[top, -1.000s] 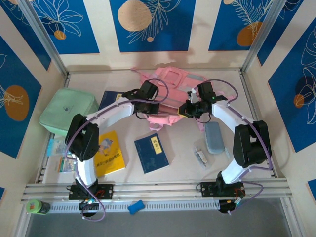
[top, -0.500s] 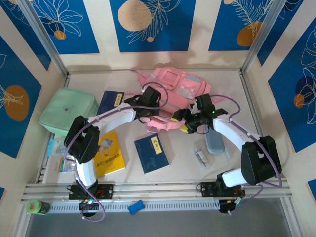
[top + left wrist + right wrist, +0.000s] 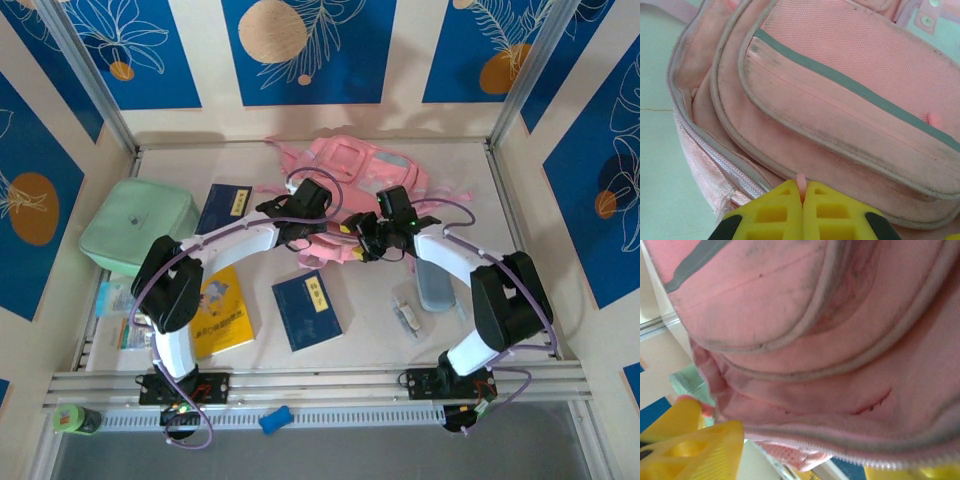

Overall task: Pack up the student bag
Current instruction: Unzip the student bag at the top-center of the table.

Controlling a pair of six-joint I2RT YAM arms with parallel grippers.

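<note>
at the far middle of the surface [image 3: 470, 180] lies the pink student bag [image 3: 350, 170]. at its near edge the left gripper [image 3: 802, 200] is clenched on a small pink tab [image 3: 800, 181]; just beside it, the right gripper [image 3: 352, 232] hangs released, jaws apart.

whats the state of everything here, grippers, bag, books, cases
left gripper, shut on the zip pull
right gripper, open, bag's zip edge between the jaws
student bag, lying on the table, zip by the grippers looks open
near blue book, closed, flat
far blue book, closed, flat
yellow book, closed, flat
pencil case, closed
mint green case, closed
</note>
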